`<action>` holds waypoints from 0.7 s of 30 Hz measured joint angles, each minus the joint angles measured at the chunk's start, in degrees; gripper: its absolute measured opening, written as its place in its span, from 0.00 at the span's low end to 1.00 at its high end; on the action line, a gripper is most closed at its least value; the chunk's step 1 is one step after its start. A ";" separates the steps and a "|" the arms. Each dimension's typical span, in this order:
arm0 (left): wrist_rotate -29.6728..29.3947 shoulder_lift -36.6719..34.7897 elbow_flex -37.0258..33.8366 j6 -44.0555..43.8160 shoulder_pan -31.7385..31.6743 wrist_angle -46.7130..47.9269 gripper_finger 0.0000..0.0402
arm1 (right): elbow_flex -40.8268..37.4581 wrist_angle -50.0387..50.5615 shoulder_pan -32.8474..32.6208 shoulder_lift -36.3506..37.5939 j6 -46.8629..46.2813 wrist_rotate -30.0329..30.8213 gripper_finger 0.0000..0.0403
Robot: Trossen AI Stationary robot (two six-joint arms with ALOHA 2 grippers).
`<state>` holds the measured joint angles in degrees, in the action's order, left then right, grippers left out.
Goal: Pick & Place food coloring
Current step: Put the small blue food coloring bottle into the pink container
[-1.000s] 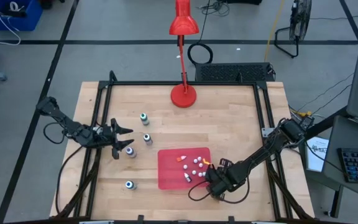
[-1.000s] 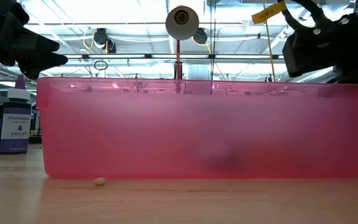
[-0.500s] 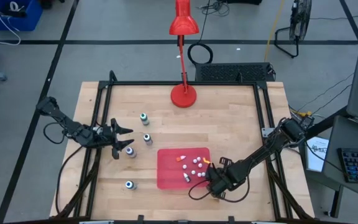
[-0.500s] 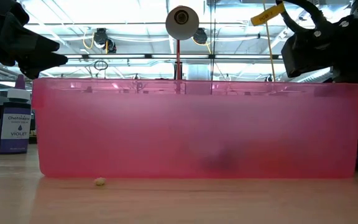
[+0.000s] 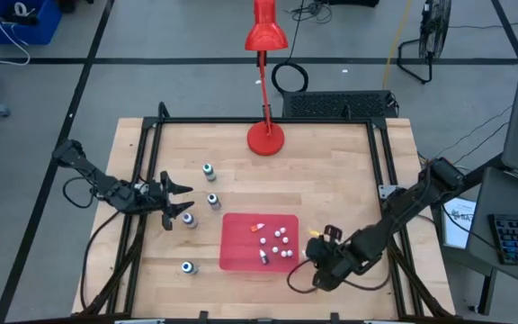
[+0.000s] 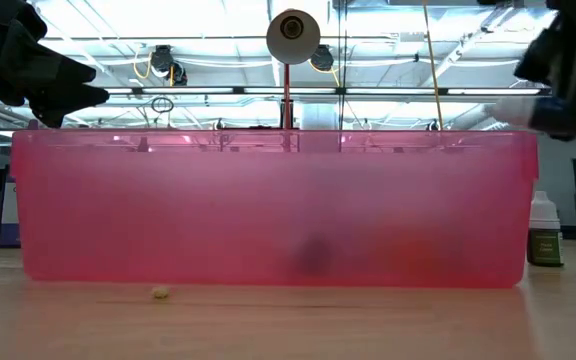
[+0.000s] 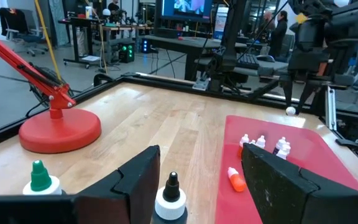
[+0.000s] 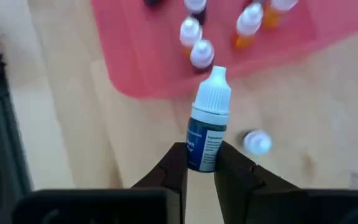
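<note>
Several tiny food coloring bottles (image 5: 277, 241) lie in the flat red tray (image 5: 236, 256). Others stand on the wood to its left (image 5: 213, 201), (image 5: 209, 170), (image 5: 187, 266). My right gripper (image 5: 316, 245) hangs above the table just off the tray's right edge, shut on a white-capped bottle with a blue label (image 8: 209, 118). My left gripper (image 5: 176, 200) waits open at the table's left side. A black-tipped bottle (image 7: 171, 199) stands just ahead of its fingers, and a green-capped one (image 7: 39, 177) stands beside it. My right gripper pinches the bottle's lower body (image 8: 201, 160) between its two fingers. The fingers slant down from the table's near right side. The bottle runs on along the fingers, its white cap (image 8: 215, 93) past the fingertips, and it is lifted clear of the table and the tray.
A small white-capped bottle (image 8: 257, 142) stands on the wood beside the tray, below my right gripper. A red desk lamp stands with its base (image 5: 265, 138) at the table's far middle. In the low view the tray wall (image 6: 268, 210) hides most of the table, with a bottle (image 6: 543, 232) at its right.
My right gripper has risen and drawn back toward the table's near right corner. The red tray, with the bottles in it, has slid a little toward the table's left edge.
</note>
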<state>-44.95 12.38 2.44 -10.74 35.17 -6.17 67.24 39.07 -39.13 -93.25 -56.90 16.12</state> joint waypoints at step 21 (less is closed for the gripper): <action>0.00 -0.02 0.00 0.00 -0.01 0.00 0.57 | -20.95 -58.37 5.33 0.61 55.01 7.75 0.10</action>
<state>-44.95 12.36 2.44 -10.74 35.16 -6.17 46.29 -19.30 -33.81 -92.64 -1.88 23.87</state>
